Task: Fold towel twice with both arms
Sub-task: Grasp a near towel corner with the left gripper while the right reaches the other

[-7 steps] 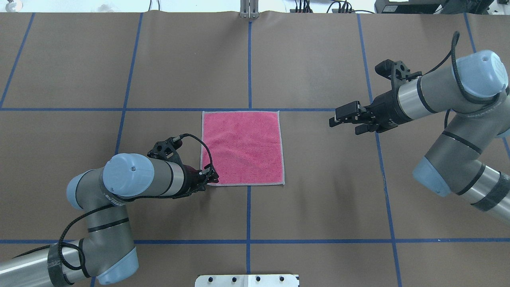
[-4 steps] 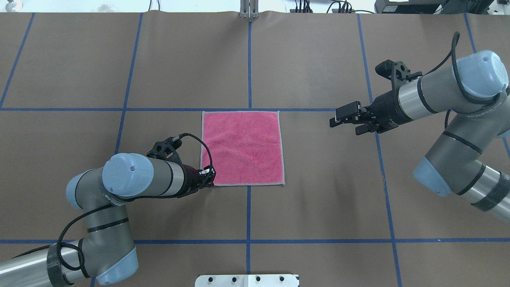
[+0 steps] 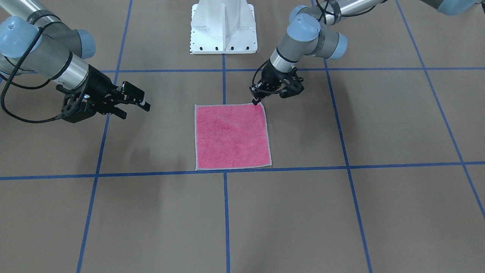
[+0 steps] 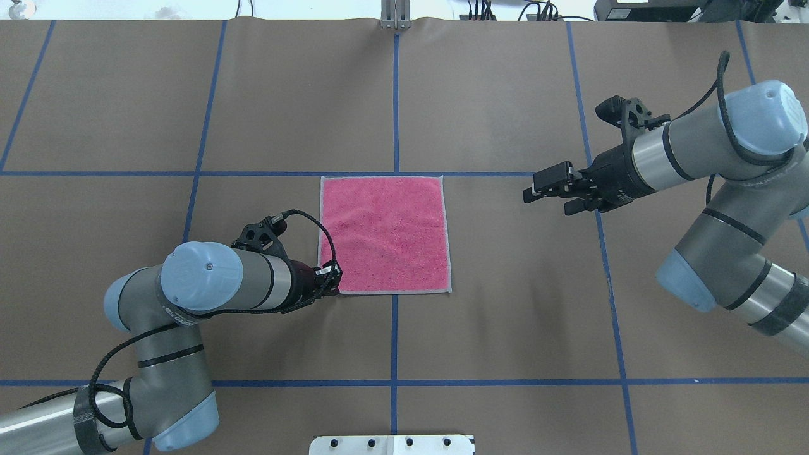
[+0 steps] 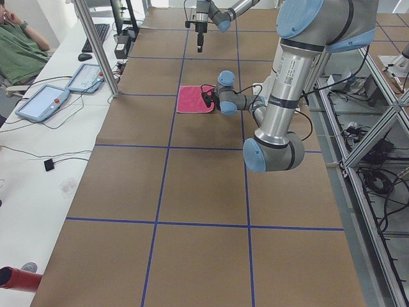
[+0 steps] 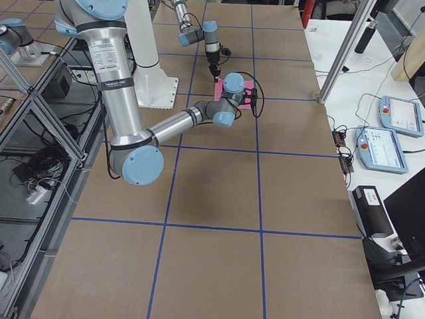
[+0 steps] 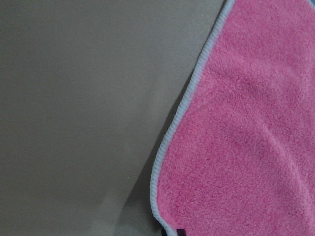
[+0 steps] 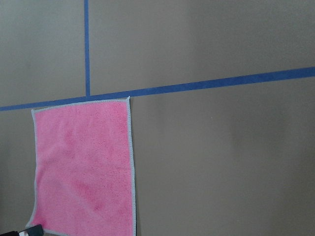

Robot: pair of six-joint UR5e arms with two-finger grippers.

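Brown paper covers the tabletop (image 4: 505, 328), ruled into large squares by blue tape lines (image 4: 395, 95). The towel (image 4: 384, 235) lies spread out near the middle, pink face up, its pale grey stitched edge showing all the way round. Its far edge runs just along a crosswise tape line. The centre line passes under it and comes out at the near edge. Bare paper spreads wide on every side of the cloth. The white pedestal (image 4: 392, 444) sits at the robot's edge of the tabletop, well apart from the towel, and a metal post (image 4: 395, 16) stands at the far edge. In the left side view a white desk (image 5: 38, 160) carrying two tablets borders the tabletop's long side, and a person in green (image 5: 16, 54) sits at it.

Printed lettering shows on the arm tubes and joints, too small to read.

The left arm (image 4: 208, 278) reaches low to the towel's near corner on the robot's left. The left fingers (image 3: 257, 99) point down with their tips at that corner. Whether they pinch the edge cannot be told; the left wrist view shows only the rounded corner and a dark sliver at the frame's bottom margin. The cloth is creased there, its edge slightly raised. The right arm (image 4: 695, 145) holds the right fingers (image 4: 550, 177) spread apart above the tabletop, well to the right of the towel. They are about level with its far edge and point towards it.
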